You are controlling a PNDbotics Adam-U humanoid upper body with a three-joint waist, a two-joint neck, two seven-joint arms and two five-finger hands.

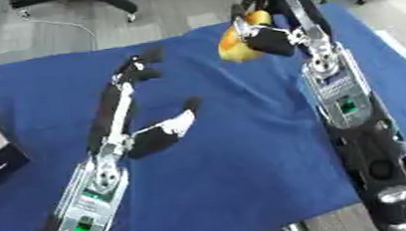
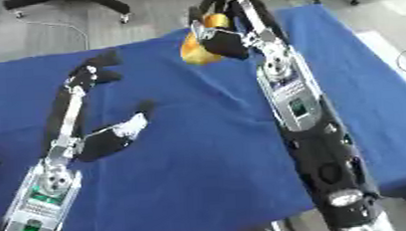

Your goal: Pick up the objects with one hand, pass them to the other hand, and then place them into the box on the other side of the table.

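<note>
Right hand (image 1: 268, 37) curled round yellow-orange object (image 1: 236, 48), long axis roughly upright, shape unclear; left hand (image 1: 141, 120) open, empty.

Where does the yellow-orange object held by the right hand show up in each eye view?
Left eye view: the yellow-orange object sits upper centre-right, in the right hand.
Right eye view: it lies near the top, about mid-width.
Shared landmark: the blue tablecloth, with the open left hand to the object's lower left.
</note>
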